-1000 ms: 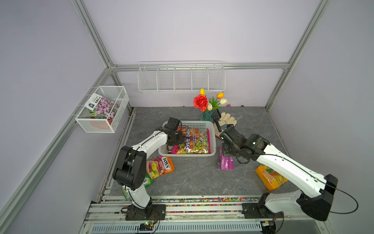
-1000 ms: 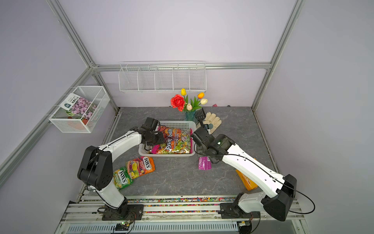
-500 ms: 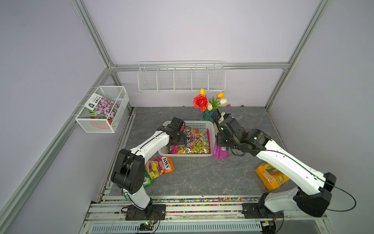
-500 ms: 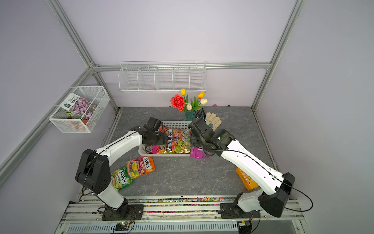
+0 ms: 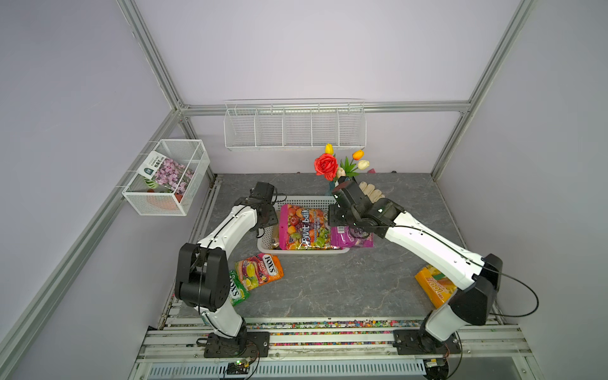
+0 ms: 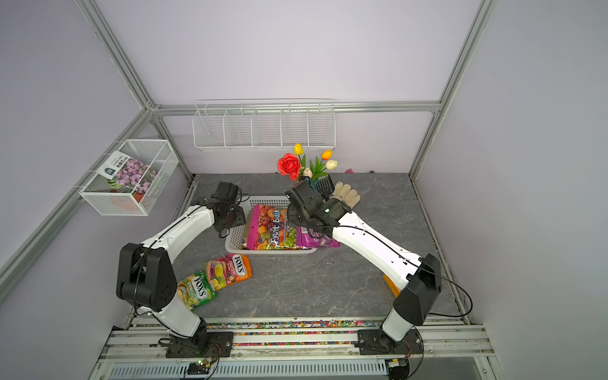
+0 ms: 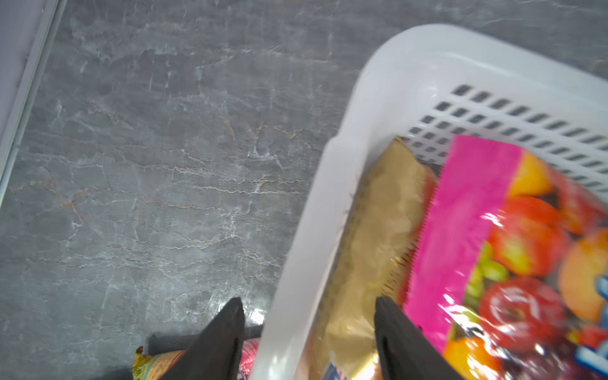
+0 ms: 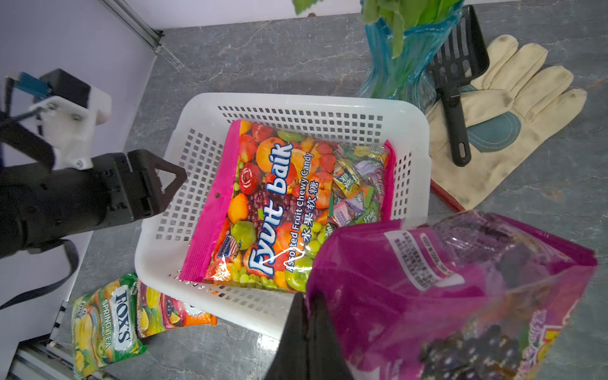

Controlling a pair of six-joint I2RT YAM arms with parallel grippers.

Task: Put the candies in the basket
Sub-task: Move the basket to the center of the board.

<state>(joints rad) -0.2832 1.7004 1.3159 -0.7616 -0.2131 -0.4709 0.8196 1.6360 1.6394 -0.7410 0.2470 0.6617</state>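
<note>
Grey marbled tabletop (image 5: 329,283), basket (image 5: 306,200) long axis left to right

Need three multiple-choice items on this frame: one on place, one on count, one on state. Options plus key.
1. Where does the Fruit baik bag lie?
A. In the white basket
B. On the work glove
C. In the wire-mesh box

2. How many FOX'S bags lie on the table?
A. One
B. Two
C. Four

3. The right gripper is:
A. open and empty
B. shut on the black scoop
C. shut on the purple bag

Key:
1 A, the right wrist view shows it flat inside the basket's perforated walls.
2 B, an orange FOX'S bag and a green FOX'S bag lie side by side in front of the basket.
3 C, its fingers are closed on the bag's edge.
</note>
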